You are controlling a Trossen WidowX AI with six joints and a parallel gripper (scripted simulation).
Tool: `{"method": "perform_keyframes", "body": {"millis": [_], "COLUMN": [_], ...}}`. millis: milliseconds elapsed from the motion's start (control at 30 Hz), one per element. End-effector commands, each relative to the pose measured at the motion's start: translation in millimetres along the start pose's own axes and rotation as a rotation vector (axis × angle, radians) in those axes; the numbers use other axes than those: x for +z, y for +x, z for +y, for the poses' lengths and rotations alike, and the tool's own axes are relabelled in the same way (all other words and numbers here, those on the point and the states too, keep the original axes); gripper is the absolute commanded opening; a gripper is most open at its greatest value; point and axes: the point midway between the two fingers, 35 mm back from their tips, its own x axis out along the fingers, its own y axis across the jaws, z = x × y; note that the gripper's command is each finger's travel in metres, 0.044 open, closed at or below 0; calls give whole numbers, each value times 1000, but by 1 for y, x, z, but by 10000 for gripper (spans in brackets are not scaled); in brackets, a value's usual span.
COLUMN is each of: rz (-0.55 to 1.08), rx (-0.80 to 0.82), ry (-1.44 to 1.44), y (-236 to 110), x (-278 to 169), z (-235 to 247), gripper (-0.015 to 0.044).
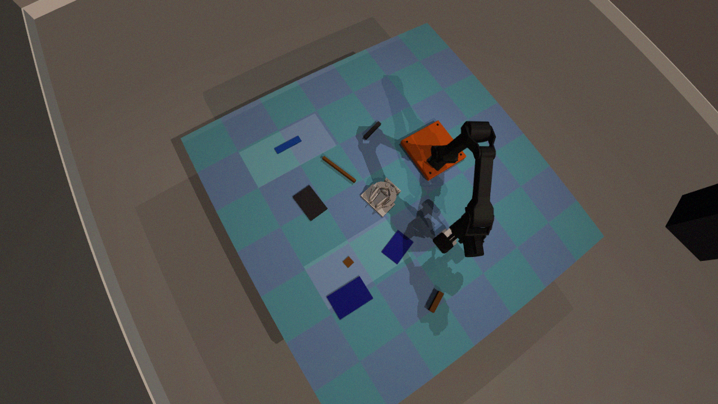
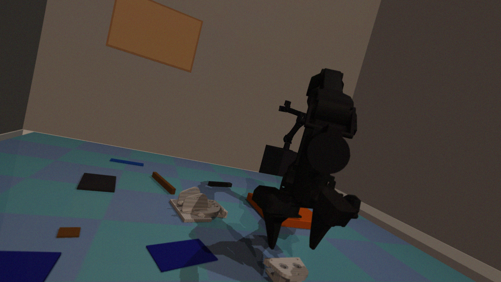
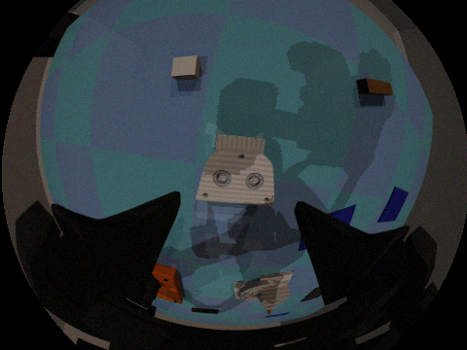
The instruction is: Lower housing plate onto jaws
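The pale housing plate (image 2: 285,267) (image 3: 237,167) lies on the floor with its two round holes facing up; in the top view the gripper hides most of it. The pale base (image 1: 369,196) (image 2: 179,214) (image 3: 248,291) with the two jaws stands apart from it. In the exterior view two rounded jaw pieces (image 2: 197,204) stand upright on the base, close together. My gripper (image 2: 292,247) (image 3: 240,202) is open and empty, fingers pointing down, above the floor near the housing plate. In the wrist view the plate shows between and just beyond the fingertips.
An orange mounting plate (image 1: 421,143) carries the arm. Blue sheets (image 1: 349,297) (image 1: 396,248), a dark sheet (image 1: 309,202) and an orange-brown stick (image 1: 339,169) lie around the base. A small pale block (image 3: 186,67) and a brown block (image 3: 376,87) lie beyond the housing plate in the wrist view.
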Motion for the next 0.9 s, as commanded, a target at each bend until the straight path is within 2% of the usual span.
{"method": "perform_keyframes", "body": {"millis": [0,867], "rz": [9,9], "rx": [2,2], "ry": [-5,-5], "y": [8,39], "x": [-2,-2], "z": [1,1], "gripper": [440,440]}}
